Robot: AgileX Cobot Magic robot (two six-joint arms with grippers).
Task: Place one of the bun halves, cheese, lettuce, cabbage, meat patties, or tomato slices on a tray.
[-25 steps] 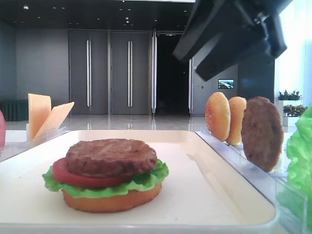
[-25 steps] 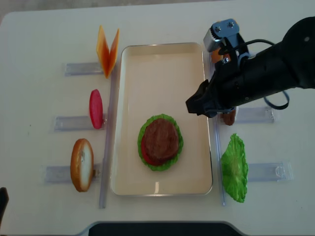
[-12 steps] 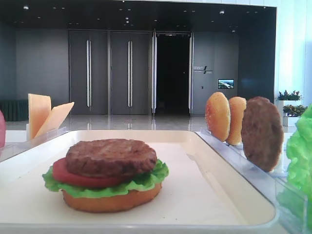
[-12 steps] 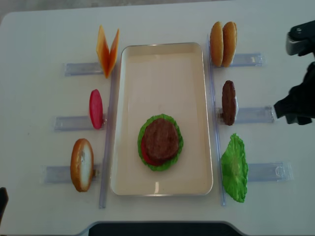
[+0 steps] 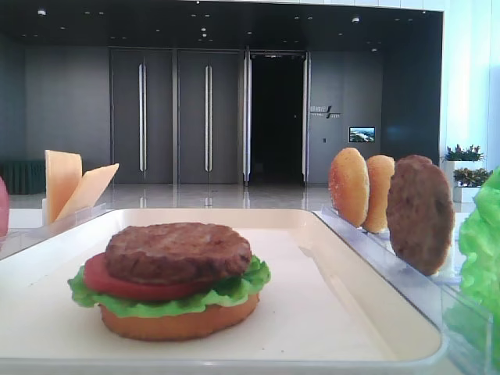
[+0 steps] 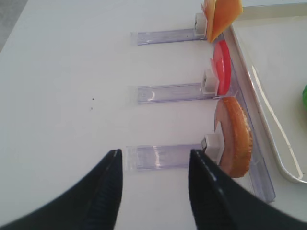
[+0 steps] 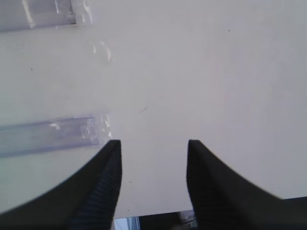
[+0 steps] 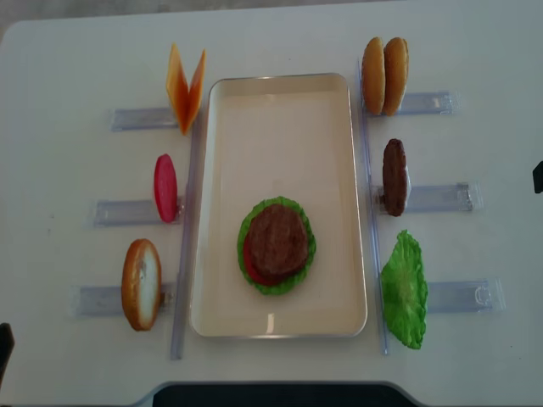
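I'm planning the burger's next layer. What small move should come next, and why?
Probably swing the open left end effector toward the pale orange square cheese slices: the stack on the cream rectangular tray ends in a brown grainy meat patty, and the cheese stands on that arm's side.

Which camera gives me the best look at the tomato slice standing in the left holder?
The left wrist view: the tomato slice stands upright in its clear rail, unobstructed. The overhead realsense view shows it smaller, edge-on. The low exterior view catches only a pink sliver at its left edge. The right wrist view misses it.
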